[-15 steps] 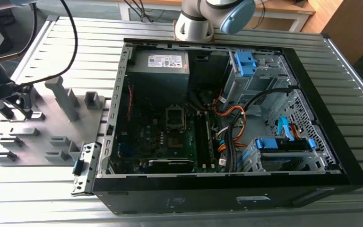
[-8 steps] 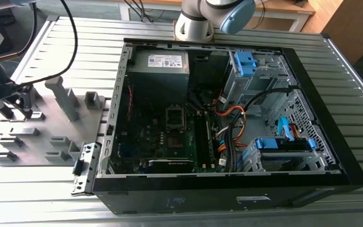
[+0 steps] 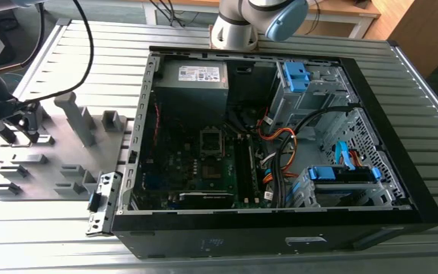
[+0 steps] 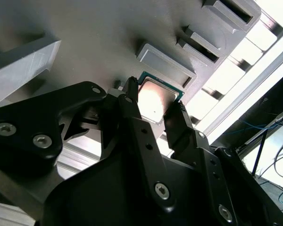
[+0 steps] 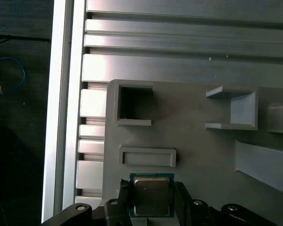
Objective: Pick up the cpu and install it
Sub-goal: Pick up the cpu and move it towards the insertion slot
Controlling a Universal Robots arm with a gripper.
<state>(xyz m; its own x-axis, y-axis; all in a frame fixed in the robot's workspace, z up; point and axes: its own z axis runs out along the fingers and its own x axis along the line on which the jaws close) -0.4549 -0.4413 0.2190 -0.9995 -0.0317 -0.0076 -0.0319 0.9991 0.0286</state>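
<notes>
The cpu point(image 5: 151, 194), a small square chip with a dull silver face and a green rim, lies at the grey tray point(image 5: 198, 155) just beside a shallow rectangular pocket point(image 5: 147, 157). My gripper point(image 5: 152, 200) has its two black fingers at opposite edges of the chip. In the second wrist view the cpu point(image 4: 156, 98) sits between the same fingertips point(image 4: 130, 94), and the gripper point(image 4: 153, 100) is opening. The exterior view places the gripper point(image 3: 30, 132) low over the tray point(image 3: 67, 154) at that view's left, far from the motherboard's socket point(image 3: 211, 140).
An open black computer case point(image 3: 401, 188) lies on the slatted aluminium table point(image 3: 67, 57), holding cables, blue drive brackets point(image 3: 295, 77) and a power supply point(image 3: 192, 77). Raised grey blocks and a tall post point(image 3: 73, 114) stand on the tray near the gripper. The arm's base point(image 3: 238, 25) stands behind the case.
</notes>
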